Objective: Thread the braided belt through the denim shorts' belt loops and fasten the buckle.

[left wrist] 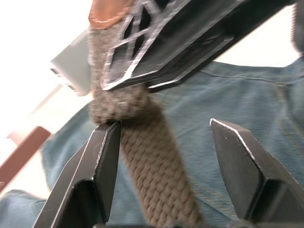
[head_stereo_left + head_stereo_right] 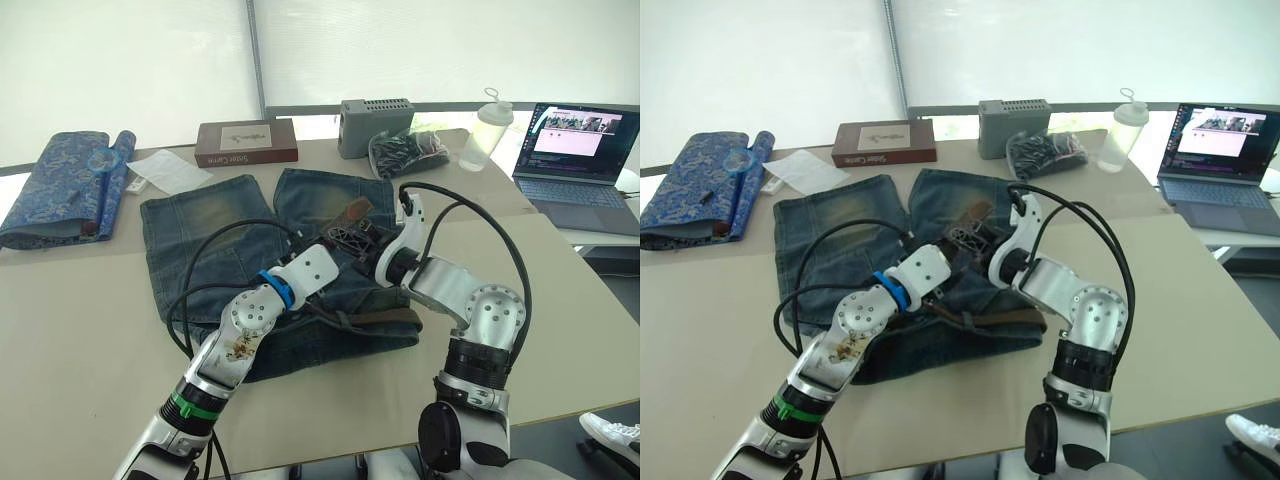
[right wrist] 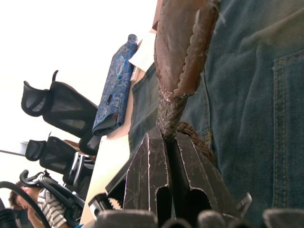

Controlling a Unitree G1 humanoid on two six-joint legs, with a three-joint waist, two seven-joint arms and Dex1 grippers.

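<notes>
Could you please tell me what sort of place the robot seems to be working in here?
Probably an office or lab: an open laptop sits on a side desk, black mesh office chairs stand nearby, and the jean shorts lie on a plain beige work table.

My left gripper straddles the braided belt, crowded by my right gripper; open table lies leftward.
</notes>
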